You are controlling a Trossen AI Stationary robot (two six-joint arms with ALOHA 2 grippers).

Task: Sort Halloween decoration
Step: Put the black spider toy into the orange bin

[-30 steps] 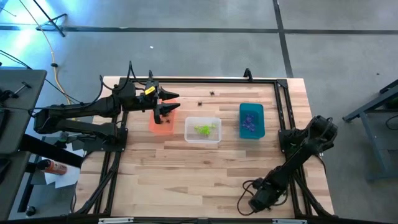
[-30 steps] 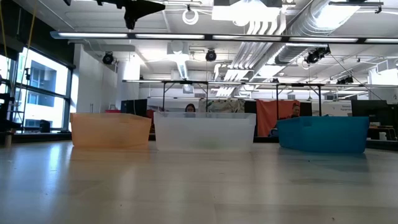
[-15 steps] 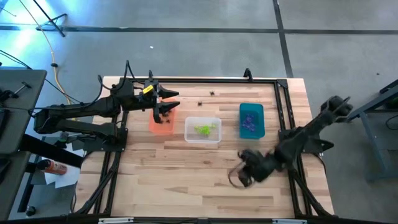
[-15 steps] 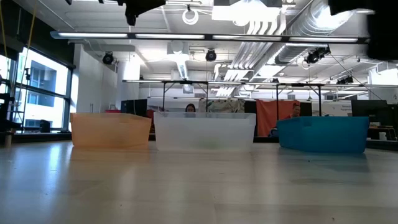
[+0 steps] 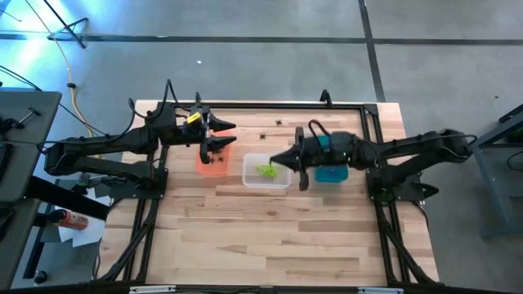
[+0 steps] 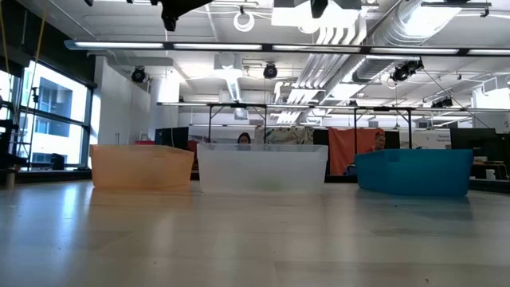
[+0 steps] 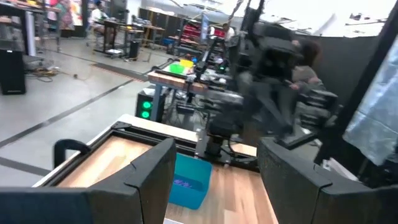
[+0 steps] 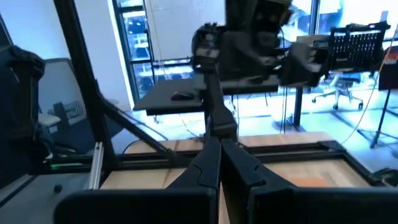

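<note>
L end effector (image 5: pixel 214 140) spread, empty, over orange bin (image 5: pixel 212 162) | R end effector (image 5: pixel 274 158) clenched, empty, above clear bin (image 5: pixel 266 180) w/ green trinkets (image 5: pixel 267 170) | teal bin (image 5: pixel 331 173) behind it

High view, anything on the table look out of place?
Yes: two small dark trinkets lie loose on the bare wood behind the clear bin, outside every bin, while green and purple ones sit inside bins.

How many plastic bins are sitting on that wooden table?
3, in a row: the orange rectangular plastic bin on the left under the left arm, the clear plastic bin in the middle, and the teal plastic bin on the right, partly covered by the right arm.
</note>
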